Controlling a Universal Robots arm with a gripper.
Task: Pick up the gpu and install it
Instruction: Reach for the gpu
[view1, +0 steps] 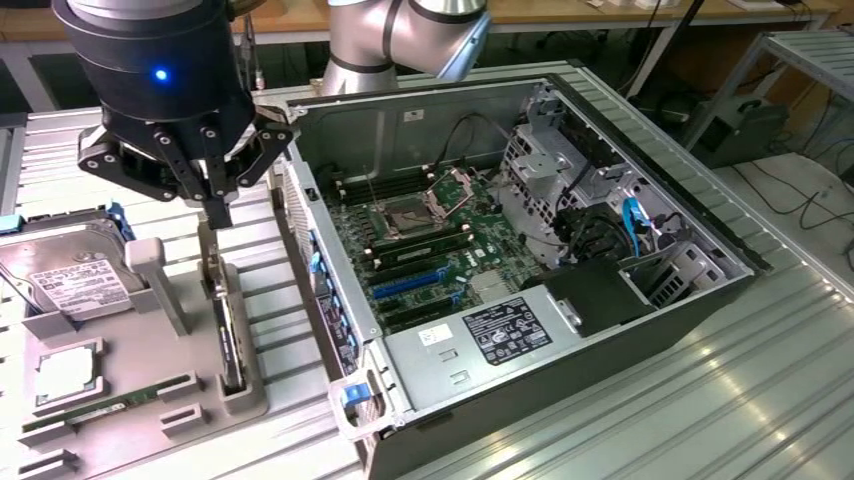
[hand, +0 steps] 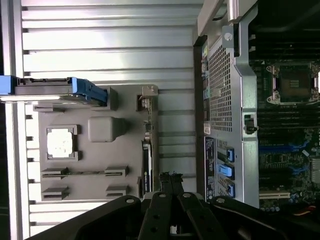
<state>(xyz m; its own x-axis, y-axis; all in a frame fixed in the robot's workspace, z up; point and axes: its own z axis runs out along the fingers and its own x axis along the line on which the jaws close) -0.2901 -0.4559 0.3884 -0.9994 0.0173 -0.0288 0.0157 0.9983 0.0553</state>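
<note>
Ribbed metal worktop (view1: 747, 400) carries everything here, and the open computer case (view1: 561, 420) lying on its side makes the handiest landmark. Farthest from the case, at the exterior view's left, a grey tray (view1: 147, 350) holds a silver hard drive (view1: 67, 280), a square processor chip (view1: 64, 372) and a narrow green memory stick (view1: 100, 408). On the tray's edge nearest the case, the gpu (view1: 227, 330) stands on its thin edge in a slotted holder, not yet lifted. Its long axis runs alongside the case's perforated rear wall, with only a strip of bare worktop between card and case. Above it hangs the pincer (view1: 218, 210), pressed shut with its two fingertips together and nothing between them. It is clear of the card. In the exterior view it seems to sit over the end of the card farther from that camera. In the wrist view the tips fall a shade to the case side of the card's top edge rather than squarely over it. So the gpu lies straight below the pincer and slightly away from the case. Inside the case, further to the exterior view's right, the motherboard (view1: 427, 250) lies face up with its blue expansion slots (view1: 407, 285) bare.
</note>
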